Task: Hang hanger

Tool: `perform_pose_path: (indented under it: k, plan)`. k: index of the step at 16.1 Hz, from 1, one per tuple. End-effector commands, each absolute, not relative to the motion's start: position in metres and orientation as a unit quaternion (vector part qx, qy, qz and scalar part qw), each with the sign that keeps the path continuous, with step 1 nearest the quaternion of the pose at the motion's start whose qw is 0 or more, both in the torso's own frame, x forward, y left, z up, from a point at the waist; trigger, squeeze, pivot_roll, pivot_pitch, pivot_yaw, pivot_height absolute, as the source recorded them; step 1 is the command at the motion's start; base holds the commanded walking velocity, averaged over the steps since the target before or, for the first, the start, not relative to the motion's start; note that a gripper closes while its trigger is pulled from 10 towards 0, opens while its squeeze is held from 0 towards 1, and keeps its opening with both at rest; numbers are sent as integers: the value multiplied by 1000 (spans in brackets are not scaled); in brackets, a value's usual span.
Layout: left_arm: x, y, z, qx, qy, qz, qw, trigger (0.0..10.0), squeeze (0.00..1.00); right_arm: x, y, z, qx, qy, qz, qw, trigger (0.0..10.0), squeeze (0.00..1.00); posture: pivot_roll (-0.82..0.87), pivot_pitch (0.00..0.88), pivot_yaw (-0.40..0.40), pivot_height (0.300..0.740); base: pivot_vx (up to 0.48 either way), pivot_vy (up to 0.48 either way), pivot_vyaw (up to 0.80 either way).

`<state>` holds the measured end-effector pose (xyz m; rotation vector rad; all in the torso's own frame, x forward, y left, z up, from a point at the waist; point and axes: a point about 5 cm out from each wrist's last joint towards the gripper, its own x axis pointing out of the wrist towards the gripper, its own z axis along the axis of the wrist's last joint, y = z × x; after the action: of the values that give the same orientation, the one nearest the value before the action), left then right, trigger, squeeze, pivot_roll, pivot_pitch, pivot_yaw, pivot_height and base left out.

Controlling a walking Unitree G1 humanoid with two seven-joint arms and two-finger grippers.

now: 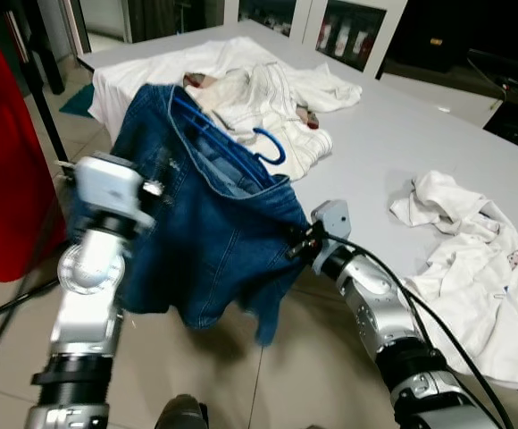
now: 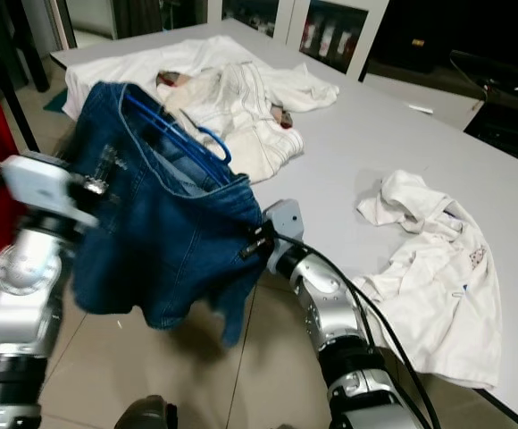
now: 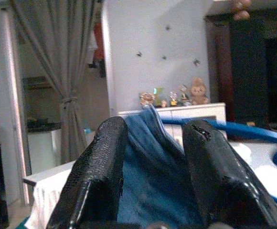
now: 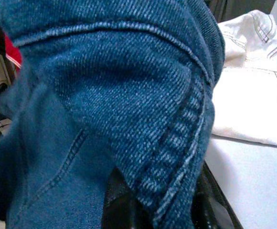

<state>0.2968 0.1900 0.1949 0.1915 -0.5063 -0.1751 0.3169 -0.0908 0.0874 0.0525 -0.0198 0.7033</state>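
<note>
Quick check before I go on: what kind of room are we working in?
Likely a home living or dining room: a big white table strewn with laundry, a tied-back curtain, and a sideboard with a teddy bear and figurines.

1. The left arm [image 1: 85, 304] rises from the lower left, forearm upright, wrist bent toward the middle.
2. The left gripper [image 3: 153, 157] points forward; its two black fingers [image 3: 98, 176] stand slightly apart with blue denim [image 3: 148, 176] pinched between them.
3. The right arm [image 1: 393, 331] reaches up from the lower right, angled toward the middle, a black cable running along it.
4. The right gripper [image 4: 160, 205] is clamped on a denim edge, fingers [image 4: 122, 205] mostly buried in the cloth.
</note>
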Motion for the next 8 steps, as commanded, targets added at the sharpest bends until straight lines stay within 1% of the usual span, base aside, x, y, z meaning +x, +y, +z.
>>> perform_pose_path:
  k: [1,4,6,8]
  plan:
    - [295,192,205,79,-259,-79,959,10000,0,322,-98,96,21,-34,336,941,0,0,219,15,-100,710,0,0,0]
    - [294,194,200,69,-243,-71,965,10000,0,318,-95,94,-12,-38,352,935,0,0,222,17,-99,710,0,0,0]
    - [302,200,181,47,-180,-43,982,10000,0,313,-89,92,-41,-47,372,926,0,0,218,17,-99,710,0,0,0]
    - [305,203,174,25,-155,-25,987,10000,0,312,-88,94,-49,-54,377,923,0,0,213,15,-98,710,0,0,0]
